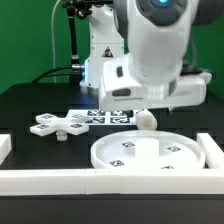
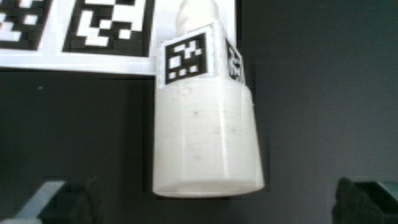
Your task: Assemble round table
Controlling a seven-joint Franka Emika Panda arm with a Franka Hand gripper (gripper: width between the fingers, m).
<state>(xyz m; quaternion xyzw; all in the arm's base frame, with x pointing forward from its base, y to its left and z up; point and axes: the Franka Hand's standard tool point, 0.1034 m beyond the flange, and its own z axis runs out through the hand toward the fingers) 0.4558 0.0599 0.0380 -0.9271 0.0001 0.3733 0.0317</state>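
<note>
Gripper (image 2: 210, 205): spread wide, 2 fingers (image 2: 54, 200) clear of the leg (image 2: 205, 120)
Tabletop (image 1: 25, 110): black, edged by white bars (image 1: 40, 180)
Arm (image 1: 150, 50): lowered above leg, behind round disc (image 1: 140, 152)

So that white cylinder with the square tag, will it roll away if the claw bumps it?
Probably, sideways: the cylindrical leg seems to lie on its side, round and smooth. It looks like hard plastic, so likely stiff, perhaps slippery. The open gripper has a finger either side of it, which may limit rolling.
</note>
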